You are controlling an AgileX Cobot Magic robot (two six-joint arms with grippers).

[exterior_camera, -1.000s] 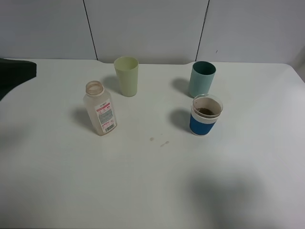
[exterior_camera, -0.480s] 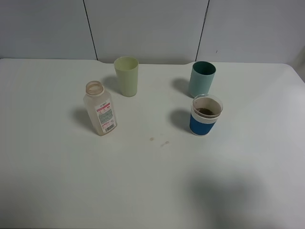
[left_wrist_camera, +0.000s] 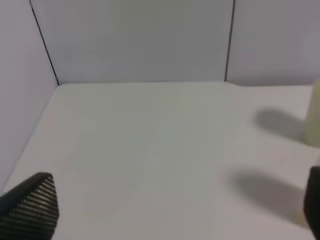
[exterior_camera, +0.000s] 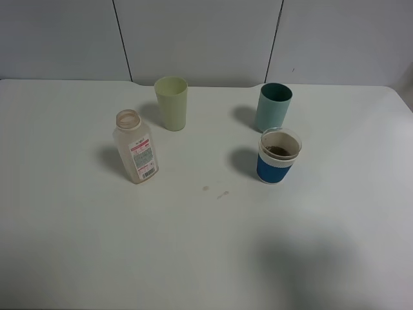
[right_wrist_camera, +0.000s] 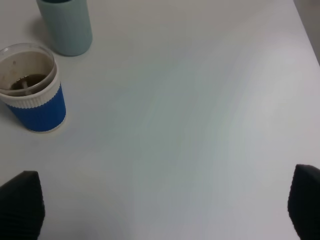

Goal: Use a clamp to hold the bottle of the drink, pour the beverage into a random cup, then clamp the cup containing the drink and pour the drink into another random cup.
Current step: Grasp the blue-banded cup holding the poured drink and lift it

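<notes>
Drink's in the blue cup [exterior_camera: 279, 157], so the cup-to-cup pour looks next. Both the left gripper [left_wrist_camera: 172, 205] and right gripper [right_wrist_camera: 162, 202] gape wide, empty; the right one needs to clamp that cup.

Bare table [right_wrist_camera: 190, 100] is lying open ahead of the right gripper [right_wrist_camera: 162, 202] between its spread fingers, the blue cup [right_wrist_camera: 35, 107] and teal cup [right_wrist_camera: 67, 27] are standing ahead toward the table's middle, and ahead of the left gripper [left_wrist_camera: 175, 205] the pale green cup [left_wrist_camera: 314, 112] is crowding one edge of a clear lane.
</notes>
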